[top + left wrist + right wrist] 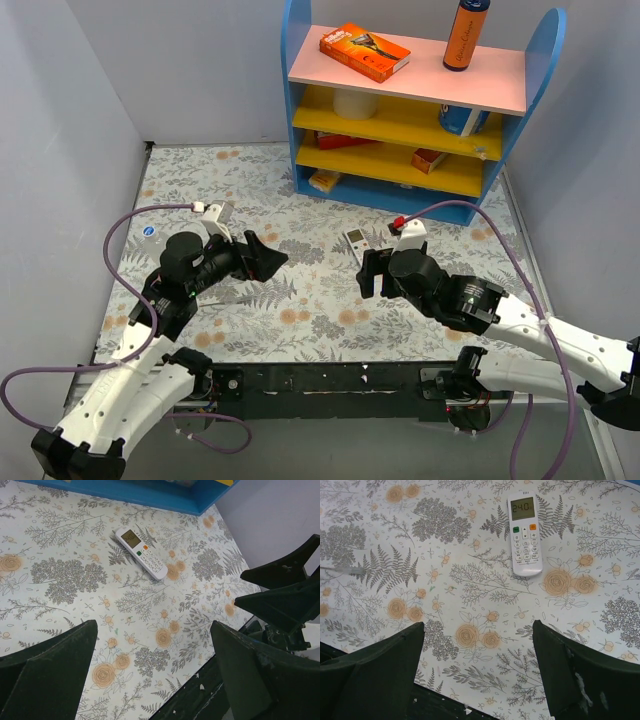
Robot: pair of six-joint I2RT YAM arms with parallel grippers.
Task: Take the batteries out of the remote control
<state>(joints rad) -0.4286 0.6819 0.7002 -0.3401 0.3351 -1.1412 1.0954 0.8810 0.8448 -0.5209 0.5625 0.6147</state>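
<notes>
On table [300,320]: remote control [524,534] face-up, batteries unseen | left end effector [154,630], right end effector [479,625] spread, empty

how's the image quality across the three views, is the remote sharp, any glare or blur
Top external: even soft light, faint shadows; the remote control is too small to read. Left wrist: remote sharp, no glare; the left pincer is dark and soft-edged up close. Right wrist: remote crisp, display legible, no glare; the right pincer is equally dark.
</notes>
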